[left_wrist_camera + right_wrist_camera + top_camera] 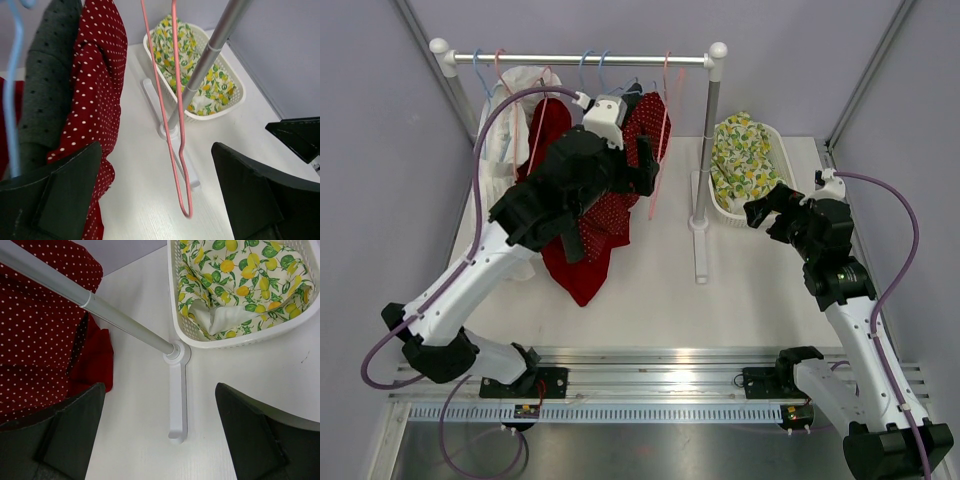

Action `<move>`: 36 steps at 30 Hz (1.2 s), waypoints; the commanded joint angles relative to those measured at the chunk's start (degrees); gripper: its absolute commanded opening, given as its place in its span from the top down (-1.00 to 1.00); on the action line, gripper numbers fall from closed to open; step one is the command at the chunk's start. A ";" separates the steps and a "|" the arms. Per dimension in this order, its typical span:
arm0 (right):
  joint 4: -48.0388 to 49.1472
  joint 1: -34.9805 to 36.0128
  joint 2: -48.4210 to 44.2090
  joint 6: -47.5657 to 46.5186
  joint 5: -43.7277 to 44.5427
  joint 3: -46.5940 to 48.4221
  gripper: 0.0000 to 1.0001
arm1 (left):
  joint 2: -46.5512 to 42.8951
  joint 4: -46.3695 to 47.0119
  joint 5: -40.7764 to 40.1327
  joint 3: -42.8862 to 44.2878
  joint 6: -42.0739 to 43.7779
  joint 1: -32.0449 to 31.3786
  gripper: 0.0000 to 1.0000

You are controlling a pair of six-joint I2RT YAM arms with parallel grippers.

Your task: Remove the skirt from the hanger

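The red white-dotted skirt [651,122] hangs from the rack rail [580,59], partly behind my left arm; its hanger is mostly hidden. In the left wrist view the skirt [97,75] hangs at the left, touching the left finger. My left gripper [642,168] is open and empty beside the skirt. A bare pink hanger [177,125] hangs between its open jaws [157,190]. My right gripper [765,208] is open and empty, right of the rack post. In the right wrist view [160,435] the skirt [40,330] lies to its left.
The rack post [708,140] and its white foot [177,400] stand mid-table. A white basket [775,140] holds a lemon-print cloth [240,275]. A dark grey garment [47,75], a blue hanger [12,100], a plain red garment [580,270] and a white garment [505,130] also hang there.
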 commanded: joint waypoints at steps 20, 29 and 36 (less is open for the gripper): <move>-2.51 0.03 -2.37 -0.75 0.79 2.21 -0.99 | -6.20 -2.05 -11.01 4.46 9.04 2.43 -0.86; -2.77 0.03 -2.37 -0.84 0.70 2.04 -1.00 | -5.58 -1.52 -8.29 2.17 7.63 5.33 -0.86; -2.69 0.12 -2.37 -0.66 0.88 1.42 -0.99 | -5.06 0.49 -3.19 0.32 5.96 7.10 -0.79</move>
